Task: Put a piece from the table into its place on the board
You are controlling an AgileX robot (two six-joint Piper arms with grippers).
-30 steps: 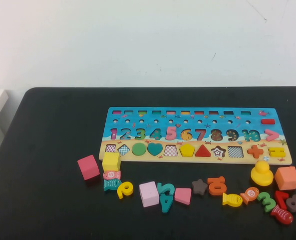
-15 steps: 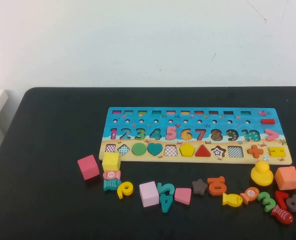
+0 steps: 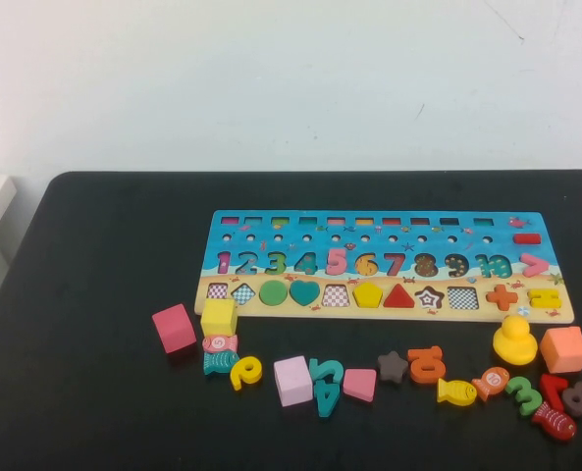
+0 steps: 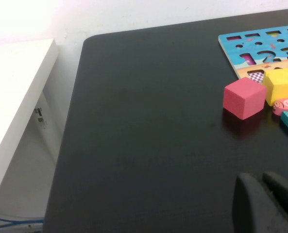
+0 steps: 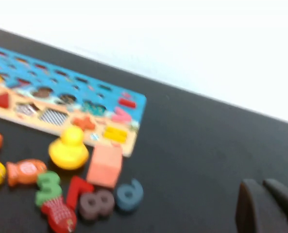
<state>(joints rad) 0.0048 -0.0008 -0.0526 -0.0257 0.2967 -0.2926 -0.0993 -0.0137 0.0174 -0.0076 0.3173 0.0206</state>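
Nothing seems left: the piece [image 3: 367, 293] sits in its slot on the board [image 3: 384, 265], far from the closed, empty right gripper [image 5: 266, 187] and left gripper [image 4: 265, 179], both withdrawn over the table [image 3: 94, 392].

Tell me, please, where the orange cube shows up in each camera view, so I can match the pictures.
High view: the orange cube sits on the table's right side, just in front of the board's right end, right of the yellow duck.
Left wrist view: not in it; the left gripper, shut, over bare table.
Right wrist view: the cube lies beside the duck; the right gripper is shut.
Shared landmark: the board.
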